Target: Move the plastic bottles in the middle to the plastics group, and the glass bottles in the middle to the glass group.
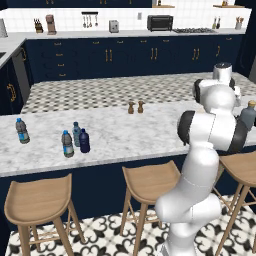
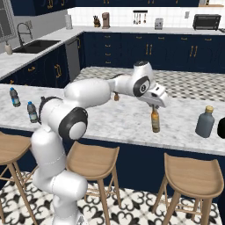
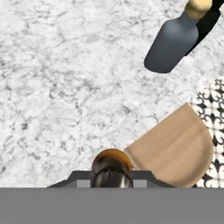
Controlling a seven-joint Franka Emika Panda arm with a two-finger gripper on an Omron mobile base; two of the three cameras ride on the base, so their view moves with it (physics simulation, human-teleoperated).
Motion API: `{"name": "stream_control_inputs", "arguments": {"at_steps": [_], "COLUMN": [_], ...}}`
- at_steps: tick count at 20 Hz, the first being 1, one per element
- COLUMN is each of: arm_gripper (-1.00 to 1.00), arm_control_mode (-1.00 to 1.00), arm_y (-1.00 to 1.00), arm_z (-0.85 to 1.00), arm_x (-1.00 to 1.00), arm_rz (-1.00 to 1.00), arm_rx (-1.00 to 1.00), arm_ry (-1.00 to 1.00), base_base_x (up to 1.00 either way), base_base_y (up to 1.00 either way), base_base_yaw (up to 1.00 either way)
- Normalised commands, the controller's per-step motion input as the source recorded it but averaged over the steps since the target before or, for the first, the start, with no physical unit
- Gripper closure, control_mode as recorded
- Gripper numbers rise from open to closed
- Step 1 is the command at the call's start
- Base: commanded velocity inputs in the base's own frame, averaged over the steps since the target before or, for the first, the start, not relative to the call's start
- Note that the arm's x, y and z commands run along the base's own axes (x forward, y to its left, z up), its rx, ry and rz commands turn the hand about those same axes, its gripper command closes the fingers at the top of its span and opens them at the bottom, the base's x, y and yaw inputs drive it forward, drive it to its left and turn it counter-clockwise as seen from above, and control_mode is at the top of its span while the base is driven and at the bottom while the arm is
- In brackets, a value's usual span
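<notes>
While the arm reached out over the marble tabletop [image 2: 114,121], the gripper [image 2: 154,107] stood narrowed around the neck of the slim amber-brown bottle [image 2: 155,121], gripping it from above. That bottle hung upright with its base at or just above the tabletop; whether it touched the stone could not be told. The hand view looked straight down over the bottle's brown top [image 3: 112,162], with the marble beneath it and a wooden stool seat [image 3: 175,146] beyond the tabletop's edge. Taking the amber-brown bottle as the landmark, the broad grey-blue bottle [image 2: 205,121] stood upright near it, toward the tabletop's right end, apart from it. Well away on the opposite side stood the pale teal bottle [image 1: 76,134] and the navy bottle [image 1: 84,141], side by side, with one clear water bottle [image 1: 67,144] just beside them and a second water bottle [image 1: 21,131] farther off still. Two short brown shakers [image 1: 135,107] stood together toward the tabletop's far edge.
</notes>
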Motion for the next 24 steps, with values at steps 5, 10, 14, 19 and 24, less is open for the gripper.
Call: {"name": "stream_control_inputs", "arguments": {"at_steps": [5, 10, 14, 19, 24], "arm_gripper": [1.00, 1.00, 1.00, 1.00, 1.00], "arm_control_mode": [-1.00, -1.00, -1.00, -1.00, -1.00], "arm_y": [-0.67, -0.48, -0.37, -0.19, -0.02], "arm_z": [0.00, 0.00, -0.01, -0.14, -0.30], "arm_x": [0.00, 0.01, 0.06, 0.08, 0.05], "arm_rz": [-0.16, -0.07, -0.04, -0.03, -0.03], "arm_rx": [0.00, 0.00, 0.00, 0.00, 0.00], "arm_ry": [0.01, -0.02, -0.03, -0.01, -0.07], "base_base_x": [0.00, 0.00, 0.00, 0.00, 0.00], "base_base_y": [0.00, 0.00, 0.00, 0.00, 0.00], "base_base_yaw": [0.00, 0.00, 0.00, 0.00, 0.00]}}
